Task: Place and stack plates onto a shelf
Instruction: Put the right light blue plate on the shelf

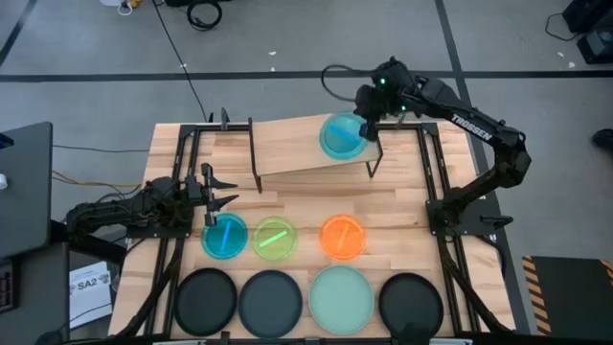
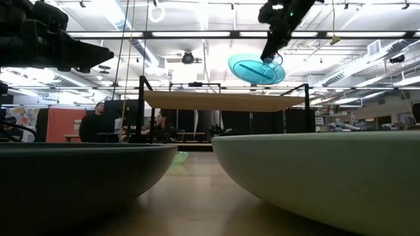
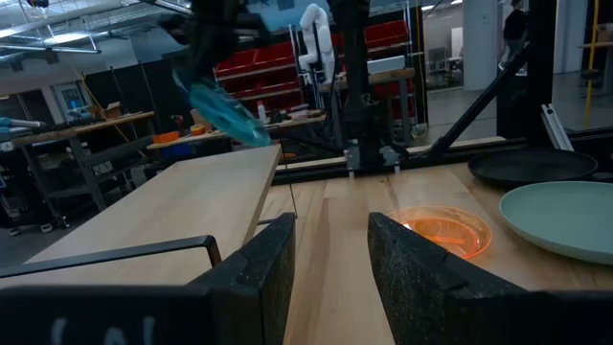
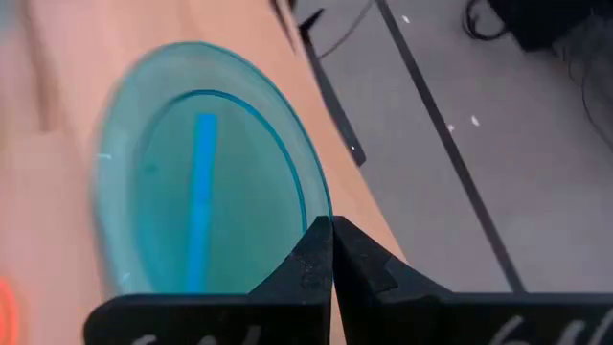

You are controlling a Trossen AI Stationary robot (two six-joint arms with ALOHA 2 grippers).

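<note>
Above the shelf, toward its 3 o'clock end in the high view, the right gripper is pinched shut on the rim of a translucent blue plate, which hangs tilted in the air clear of the board; the low view shows open space between the plate's lower edge and the shelf top. The grip sits on the plate's 2 o'clock edge, so the plate's body lies toward 8 o'clock from the fingers, over the board, and the coming move is, as I judge it, mostly a straight descent with a levelling of the tilt. The plate is close to the shelf's 3 o'clock edge and to the black leg there, so a small shift toward 9 o'clock would give a safer seat; the rest of the board out to 9 o'clock is open. The right arm is plainly the nearer one for this placing. The left gripper waits raised at the table's 9 o'clock side, its fingers parted and holding nothing, just at 12 o'clock of a second blue plate. Beside that lie a green plate and an orange plate, and along the 6 o'clock edge a row of three dark plates with a mint plate among them.
</note>
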